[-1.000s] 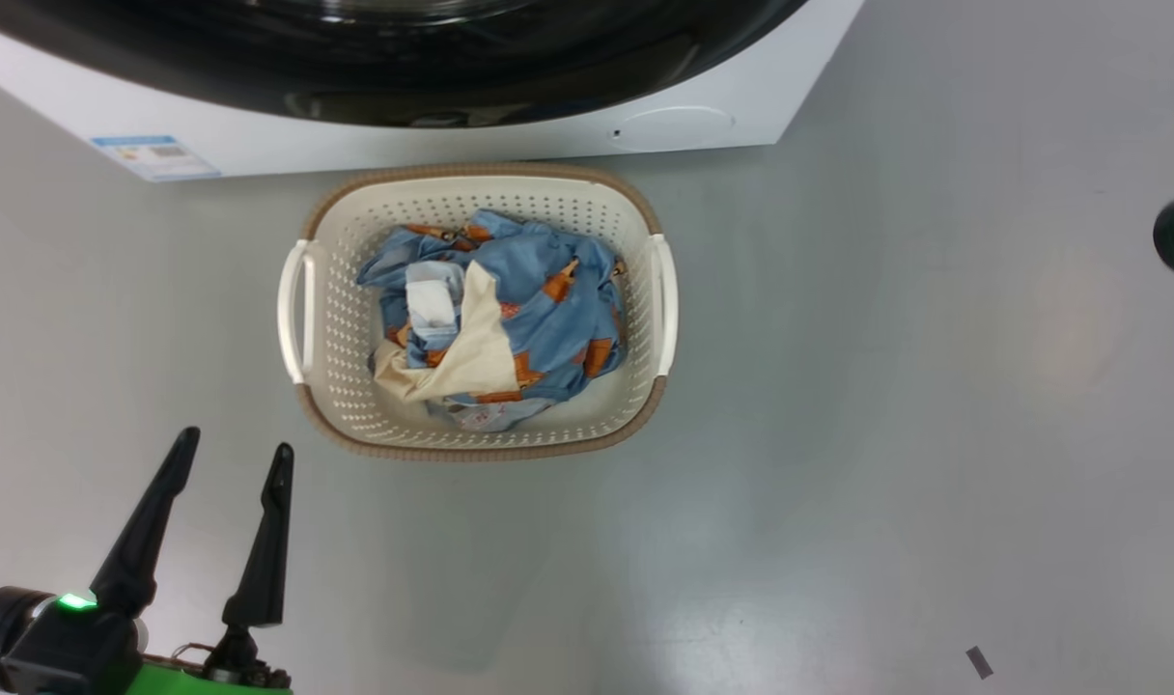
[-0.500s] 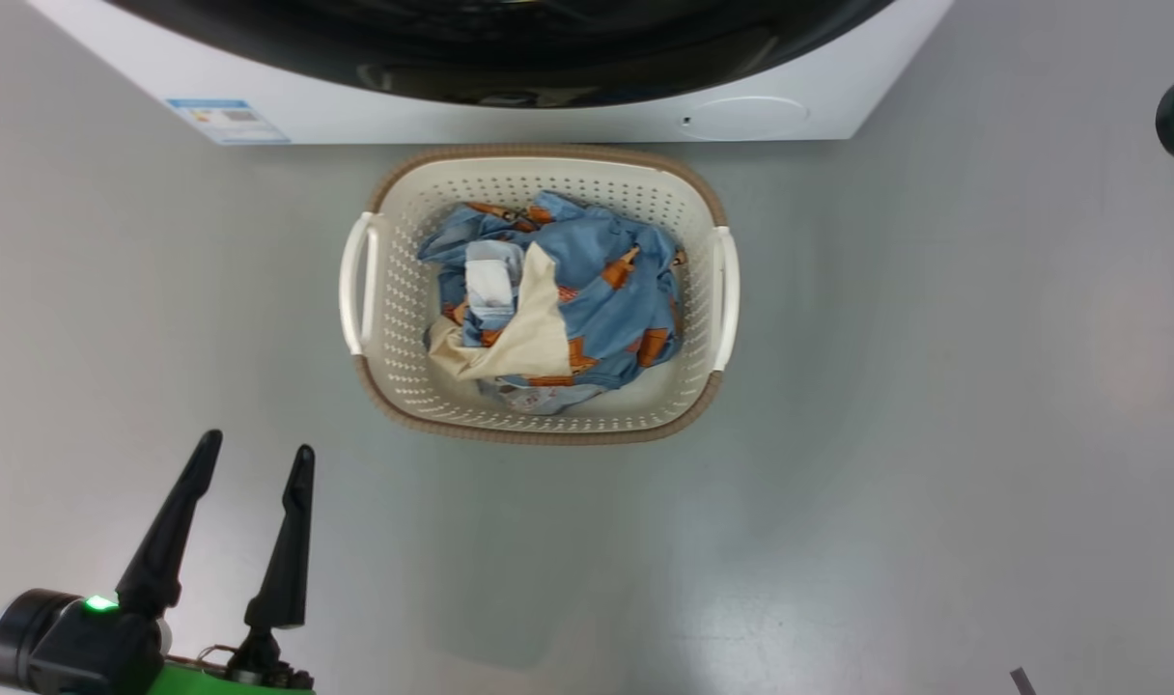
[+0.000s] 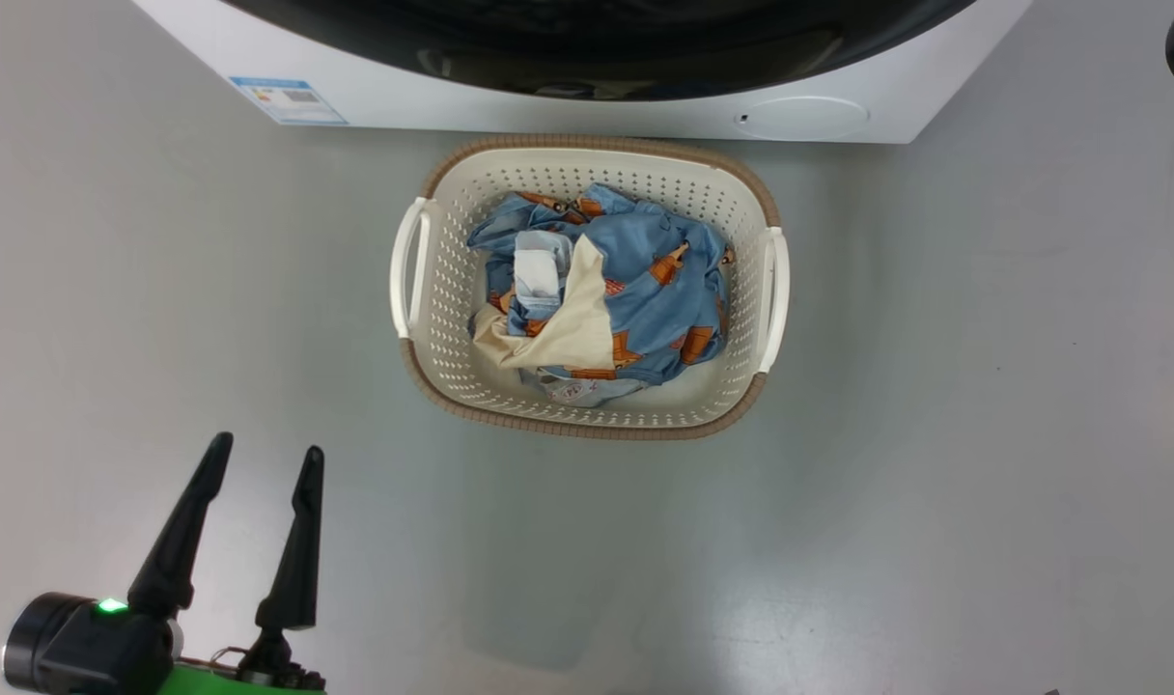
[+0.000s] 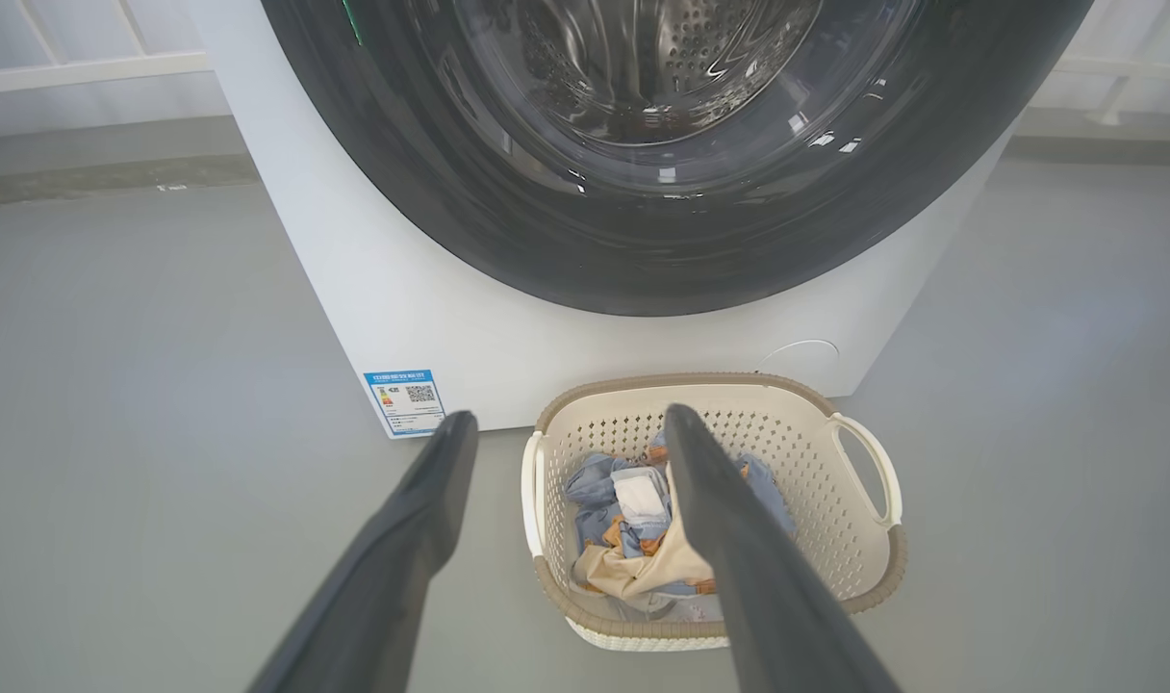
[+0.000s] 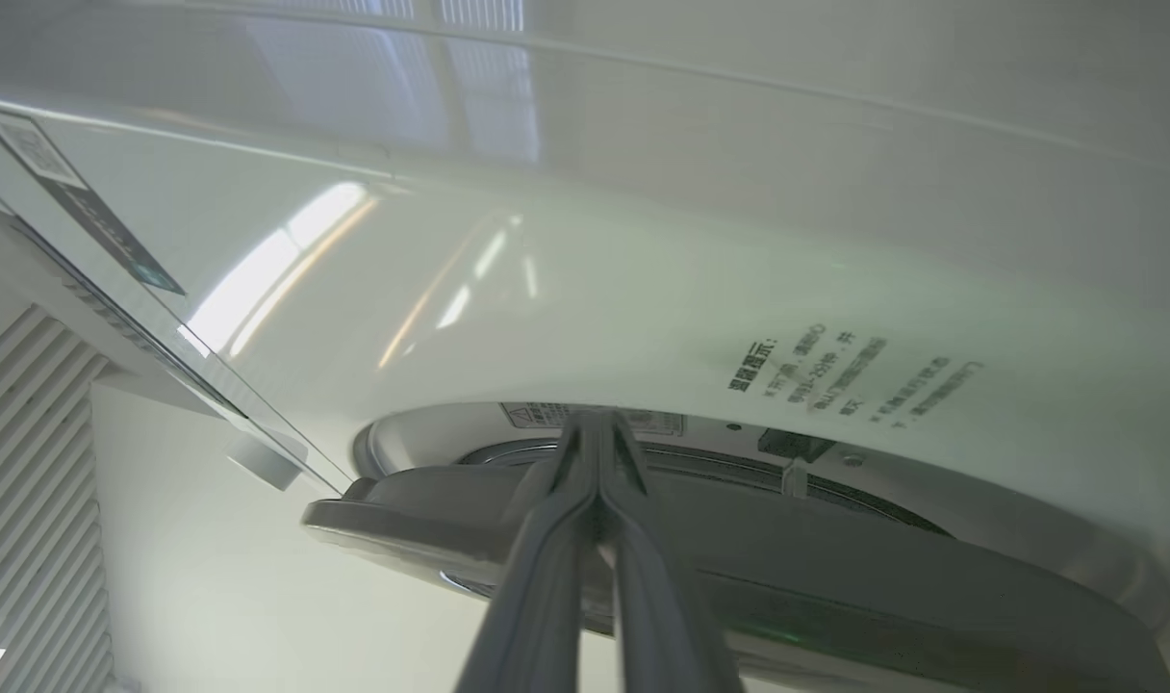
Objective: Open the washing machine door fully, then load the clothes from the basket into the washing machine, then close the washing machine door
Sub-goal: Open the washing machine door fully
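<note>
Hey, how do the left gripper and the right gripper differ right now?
The left gripper is open, fingers spread wide; the right gripper is shut, fingers pressed together. The left gripper hangs over the floor near the basket, touching nothing; the right gripper's tips sit at the rim of the washing machine door. Both have two long dark fingers, and neither grips anything.

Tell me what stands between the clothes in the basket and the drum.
The washing machine door does: it covers the drum, at most slightly ajar where the shut right hand meets its edge. Nothing lies between the open left hand and the clothes.
</note>
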Available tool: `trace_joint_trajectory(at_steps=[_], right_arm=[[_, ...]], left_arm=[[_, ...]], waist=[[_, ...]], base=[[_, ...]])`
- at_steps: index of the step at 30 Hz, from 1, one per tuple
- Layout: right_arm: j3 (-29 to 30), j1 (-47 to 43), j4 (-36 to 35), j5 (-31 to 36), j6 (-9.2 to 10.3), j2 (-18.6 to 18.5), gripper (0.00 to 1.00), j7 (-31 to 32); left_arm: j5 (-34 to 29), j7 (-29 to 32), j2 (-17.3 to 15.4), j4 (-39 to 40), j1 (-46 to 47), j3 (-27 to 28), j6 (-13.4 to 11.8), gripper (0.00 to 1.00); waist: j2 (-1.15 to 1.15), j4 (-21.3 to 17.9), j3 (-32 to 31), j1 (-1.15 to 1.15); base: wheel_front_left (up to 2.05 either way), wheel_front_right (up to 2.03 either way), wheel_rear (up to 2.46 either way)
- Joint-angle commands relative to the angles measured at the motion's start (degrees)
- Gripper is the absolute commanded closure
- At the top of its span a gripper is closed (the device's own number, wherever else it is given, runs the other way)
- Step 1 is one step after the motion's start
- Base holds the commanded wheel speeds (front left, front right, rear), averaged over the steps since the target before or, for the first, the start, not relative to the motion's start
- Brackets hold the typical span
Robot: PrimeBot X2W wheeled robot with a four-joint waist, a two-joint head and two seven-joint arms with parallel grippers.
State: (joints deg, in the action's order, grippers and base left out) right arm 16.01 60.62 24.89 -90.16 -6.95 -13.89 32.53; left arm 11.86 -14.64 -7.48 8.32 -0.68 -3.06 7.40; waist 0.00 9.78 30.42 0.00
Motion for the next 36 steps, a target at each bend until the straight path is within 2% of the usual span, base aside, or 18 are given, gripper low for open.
trace_joint_trajectory(at_steps=[1,14,36], right_arm=[[-1.27,1.53,-1.38,0.55,-0.54,0.35,1.00,0.74],[-2.63,3.97,-0.95,1.66,-0.54,-0.98,1.00,1.07],[-5.32,5.48,0.87,2.71,-0.54,-2.42,1.00,1.84]], left_arm=[[0.24,-0.36,-0.58,1.18,-0.19,1.87,0.09,0.00],[0.68,-0.36,0.56,1.53,-1.39,1.89,0.09,0.00],[1.02,-0.36,1.48,1.45,-2.03,1.08,0.09,0.00]], waist=[[0.00,0.55,0.28,0.00],[0.00,2.93,1.62,0.00],[0.00,4.43,1.85,0.00]], base=[[0.00,0.00,0.00],[0.00,0.00,0.00],[0.00,0.00,0.00]])
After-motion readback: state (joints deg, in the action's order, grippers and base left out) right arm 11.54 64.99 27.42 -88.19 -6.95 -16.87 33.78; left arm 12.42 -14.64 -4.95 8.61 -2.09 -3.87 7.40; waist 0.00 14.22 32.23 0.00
